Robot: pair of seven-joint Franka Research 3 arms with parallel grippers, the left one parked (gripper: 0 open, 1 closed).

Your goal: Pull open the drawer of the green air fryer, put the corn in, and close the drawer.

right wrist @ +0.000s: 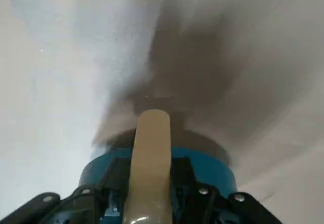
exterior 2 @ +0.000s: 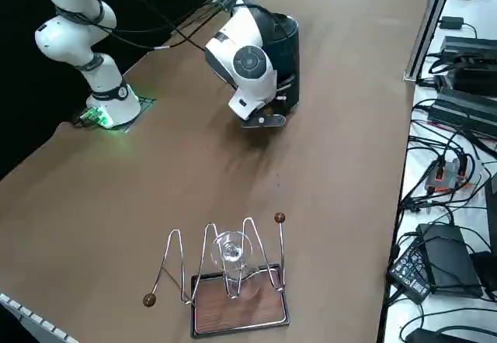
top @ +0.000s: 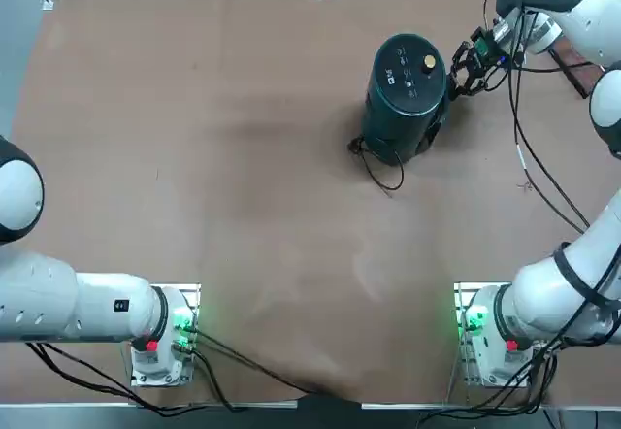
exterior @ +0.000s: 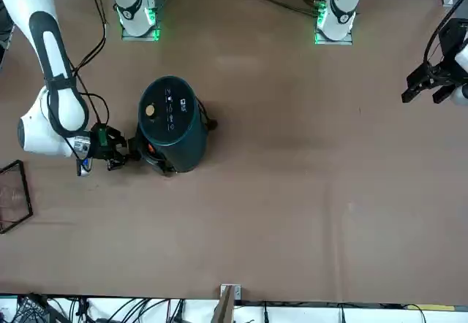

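While drawer-opening seems in hand, the counter [top: 243, 254] bears the green air fryer [top: 400, 114] towards one o'clock; at its two o'clock, the right gripper [right wrist: 150, 176] has its fingers clenched on the tan handle [right wrist: 149, 143]. Next, probably, a steady pull; the corn isn't visible.

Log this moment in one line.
right gripper: shut on tan handle | green air fryer: upright, beside gripper | corn: not in sight
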